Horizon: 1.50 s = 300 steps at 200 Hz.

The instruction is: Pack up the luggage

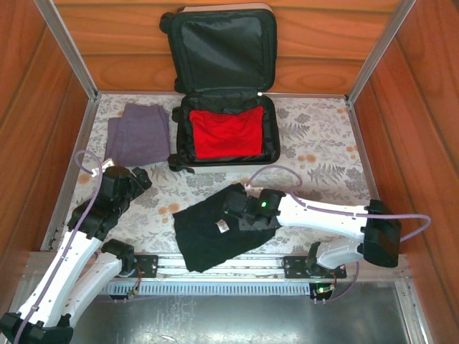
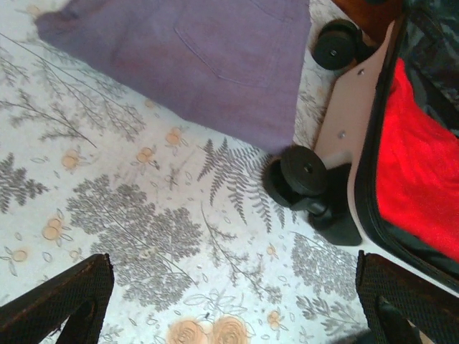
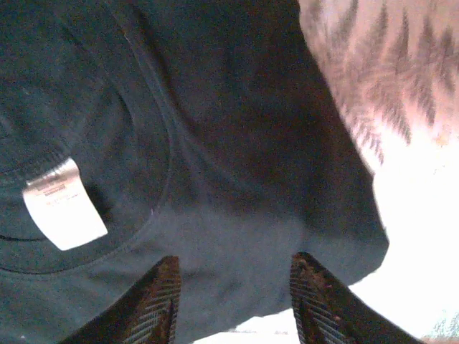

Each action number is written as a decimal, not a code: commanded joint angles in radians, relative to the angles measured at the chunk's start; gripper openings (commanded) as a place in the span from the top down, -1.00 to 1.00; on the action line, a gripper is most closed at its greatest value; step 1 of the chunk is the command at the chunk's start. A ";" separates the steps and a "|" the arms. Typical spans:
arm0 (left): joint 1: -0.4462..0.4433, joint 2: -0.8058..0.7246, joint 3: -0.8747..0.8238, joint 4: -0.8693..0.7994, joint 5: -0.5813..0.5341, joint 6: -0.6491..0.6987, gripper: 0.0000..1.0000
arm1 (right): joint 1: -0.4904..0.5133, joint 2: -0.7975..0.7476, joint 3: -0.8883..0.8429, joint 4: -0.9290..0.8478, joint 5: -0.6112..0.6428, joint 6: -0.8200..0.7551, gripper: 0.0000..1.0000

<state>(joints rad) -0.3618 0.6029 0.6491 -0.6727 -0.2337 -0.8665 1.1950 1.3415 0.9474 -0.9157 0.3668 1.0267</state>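
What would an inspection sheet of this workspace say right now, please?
Surface: floral table cover, flat.
Job's things: suitcase open, lid against the back wall, red cloth inside; purple garment left of it; black shirt near the front edge.
Clutter: nothing seen.
Hands: left hand open over the table cover beside a suitcase wheel; right hand partly open and closing above the black shirt.
Cables: lilac cable looping at each arm.
Surroundings: wooden walls, metal posts.

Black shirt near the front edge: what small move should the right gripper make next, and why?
Probably lower and close on the black shirt: the right gripper is partly open and closing over its edge, and the luggage lies open with a red garment inside.
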 commanded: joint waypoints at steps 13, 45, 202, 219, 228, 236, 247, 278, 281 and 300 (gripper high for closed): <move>-0.012 -0.006 -0.048 0.012 0.127 0.013 -0.80 | -0.137 -0.048 -0.079 0.232 -0.070 -0.248 0.52; -0.064 0.037 -0.106 0.012 0.170 -0.018 -0.74 | -0.198 -0.015 -0.141 0.449 -0.210 -0.329 0.75; -0.292 0.244 -0.167 0.185 0.222 -0.112 -0.89 | -0.451 0.151 -0.287 0.543 -0.036 -0.175 0.93; -0.319 0.282 -0.166 0.232 0.242 -0.105 -0.91 | -0.450 0.122 -0.280 0.538 -0.034 -0.193 0.76; -0.333 0.305 -0.161 0.258 0.260 -0.103 -0.93 | -0.451 0.100 -0.265 0.509 -0.034 -0.204 0.69; -0.345 0.326 -0.156 0.277 0.275 -0.104 -0.93 | -0.452 0.080 -0.246 0.464 -0.026 -0.206 0.66; -0.365 0.354 -0.154 0.306 0.294 -0.109 -0.95 | -0.460 0.047 -0.217 0.382 -0.011 -0.198 0.62; -0.406 0.417 -0.164 0.351 0.304 -0.152 -0.96 | -0.481 -0.118 -0.199 0.272 -0.031 -0.243 0.24; -0.409 0.422 -0.165 0.355 0.306 -0.154 -0.96 | -0.483 -0.138 -0.201 0.265 -0.035 -0.249 0.17; -0.419 0.454 -0.170 0.374 0.312 -0.166 -0.97 | -0.498 -0.262 -0.219 0.233 -0.067 -0.297 -0.21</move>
<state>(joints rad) -0.7635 1.0271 0.4904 -0.3511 0.0513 -1.0046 0.7166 1.2041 0.7288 -0.5667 0.3115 0.7868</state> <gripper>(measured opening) 0.984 0.514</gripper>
